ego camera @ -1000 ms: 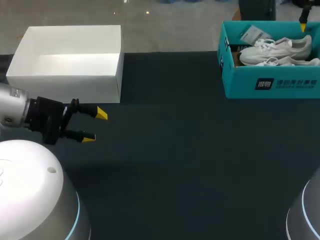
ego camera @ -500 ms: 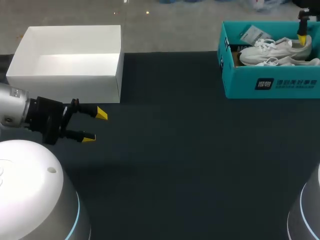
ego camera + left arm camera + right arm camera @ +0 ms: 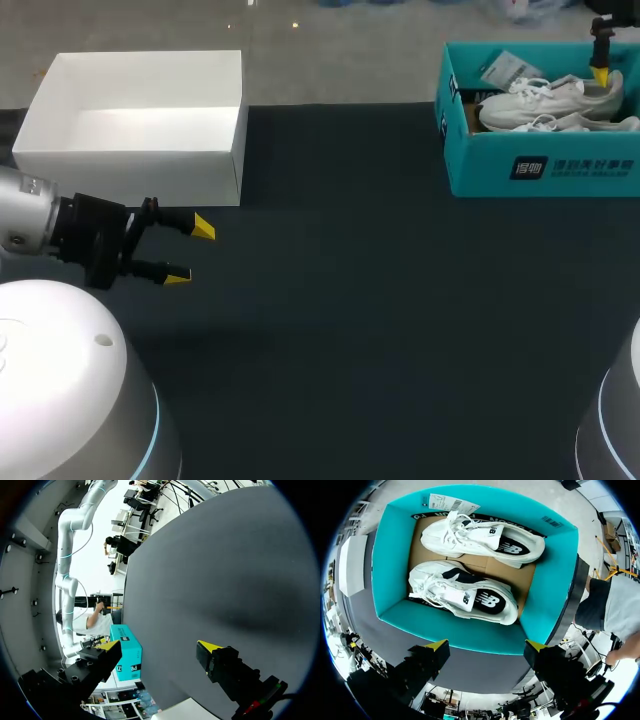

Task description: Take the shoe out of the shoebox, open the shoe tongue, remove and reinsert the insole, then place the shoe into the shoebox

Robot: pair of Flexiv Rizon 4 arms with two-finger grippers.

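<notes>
My right gripper (image 3: 484,648) hung spread over the shoebox (image 3: 470,636), with the nearer shoe (image 3: 462,596) at 12 o'clock, lying 9 to 3. My left gripper (image 3: 190,252), spread too, sat far off.

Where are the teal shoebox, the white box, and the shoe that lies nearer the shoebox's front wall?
teal shoebox (image 3: 480,160): head view, on a bare part of its front wall.
white box (image 3: 130,178): head view, on its front wall.
front shoe (image 3: 465,596): right wrist view, on the middle of its upper.
</notes>
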